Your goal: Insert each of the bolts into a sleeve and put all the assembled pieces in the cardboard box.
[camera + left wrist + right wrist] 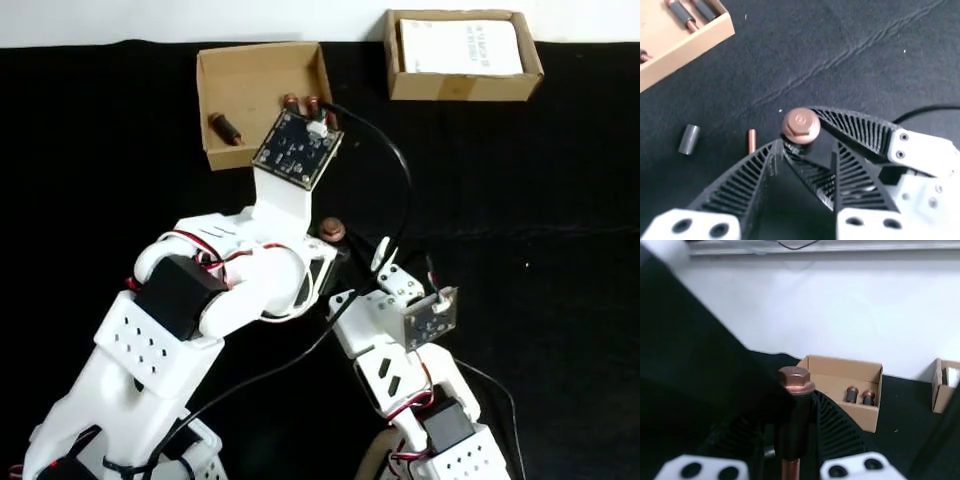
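A copper bolt (801,125) stands upright inside a dark sleeve (794,425), its hex head (796,380) on top and its shank poking out below. My right gripper (792,412) is shut on this sleeved bolt. My left gripper (807,146) is open right beside it, with one fingertip (776,148) against the bolt and its fingers straddling one right finger. In the high view the bolt head (332,230) sits between the two arms. A loose grey sleeve (689,139) and a loose bolt (751,141) lie on the cloth. The cardboard box (258,52) holds three sleeved bolts.
The table is covered with black cloth. A second cardboard box (462,88) with white paper in it stands at the back right. A black cable (395,160) loops from the left wrist over the cloth between the arms.
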Robot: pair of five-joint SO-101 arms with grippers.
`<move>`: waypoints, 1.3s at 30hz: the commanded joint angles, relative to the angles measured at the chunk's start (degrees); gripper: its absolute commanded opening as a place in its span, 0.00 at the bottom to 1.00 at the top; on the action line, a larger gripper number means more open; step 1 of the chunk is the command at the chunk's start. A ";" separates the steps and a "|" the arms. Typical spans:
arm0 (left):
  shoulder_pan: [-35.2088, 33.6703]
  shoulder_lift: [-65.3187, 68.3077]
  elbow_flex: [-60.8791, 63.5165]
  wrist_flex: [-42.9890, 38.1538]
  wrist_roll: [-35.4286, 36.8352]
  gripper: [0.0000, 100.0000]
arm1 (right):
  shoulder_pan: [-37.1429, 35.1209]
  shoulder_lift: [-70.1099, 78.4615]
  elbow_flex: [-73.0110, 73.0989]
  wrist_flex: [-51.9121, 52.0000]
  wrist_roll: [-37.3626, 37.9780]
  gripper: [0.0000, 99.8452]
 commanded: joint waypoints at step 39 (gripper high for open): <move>-32.92 -48.13 26.95 9.85 -19.34 0.01 | 2.33 78.29 -47.25 -23.96 0.53 0.01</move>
